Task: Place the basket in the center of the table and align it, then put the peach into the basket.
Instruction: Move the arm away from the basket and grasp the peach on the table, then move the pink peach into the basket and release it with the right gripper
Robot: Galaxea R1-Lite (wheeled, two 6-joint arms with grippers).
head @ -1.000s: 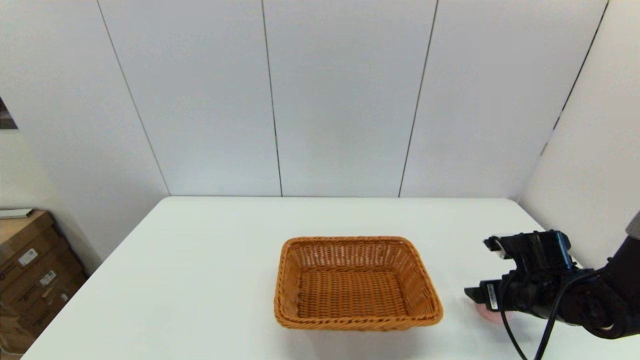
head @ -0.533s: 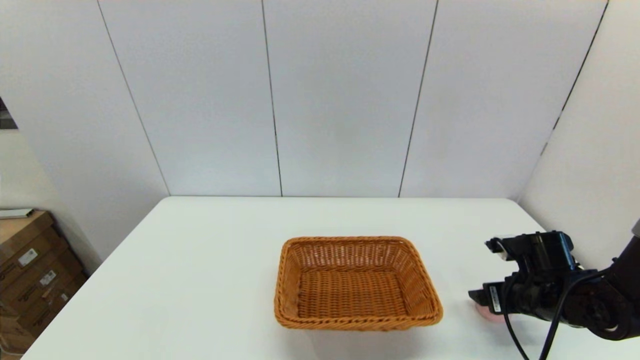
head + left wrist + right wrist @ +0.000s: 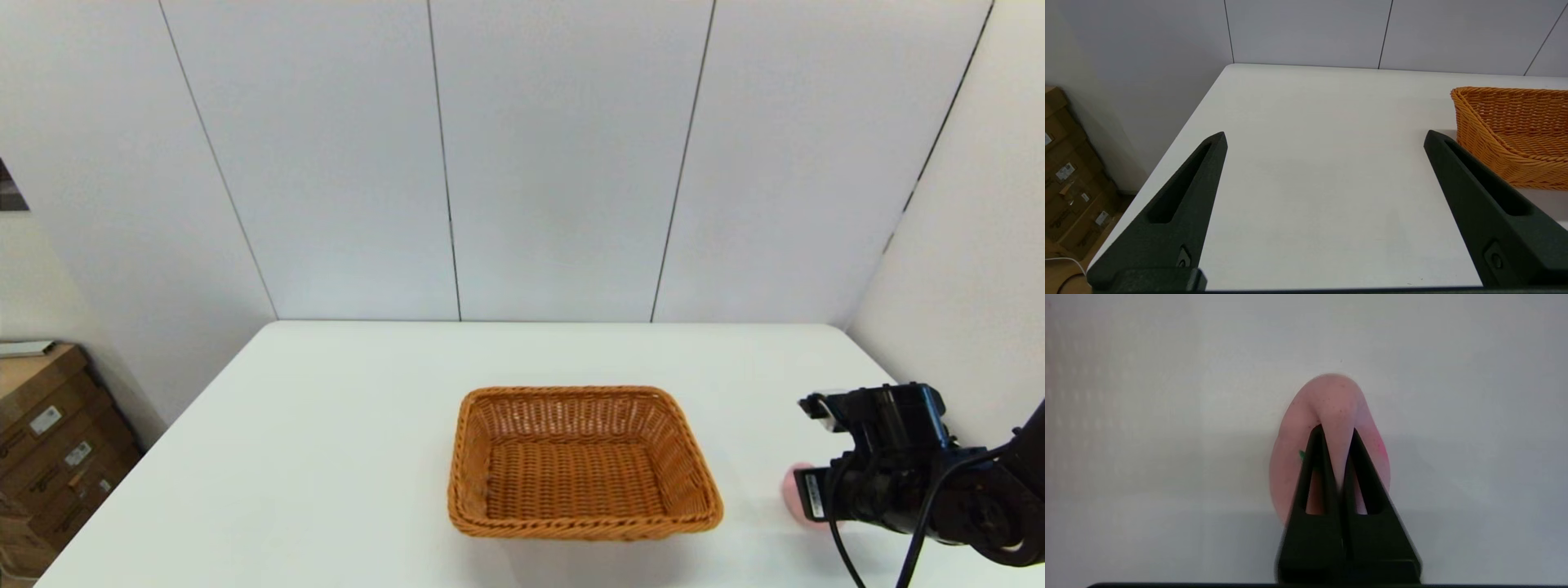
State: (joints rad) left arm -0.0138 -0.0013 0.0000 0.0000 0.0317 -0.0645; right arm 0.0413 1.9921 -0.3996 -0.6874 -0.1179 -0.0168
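**Peach pinched at the right edge; basket waiting mid-surface**

- Basket (image 3: 581, 464): stands square in the middle of the surface (image 3: 326, 457), empty, mouth up, apparently already placed to receive the fruit.
- Peach (image 3: 1331, 416): well to the basket's right, low over or on the surface; which, I cannot tell.
- Right gripper (image 3: 1335, 435): fingers drawn nearly together, squeezing a fold of the soft pink skin, likely in preparation for carrying it across.
- Left gripper (image 3: 1325, 139): spread wide, holding nothing, parked left of the basket.
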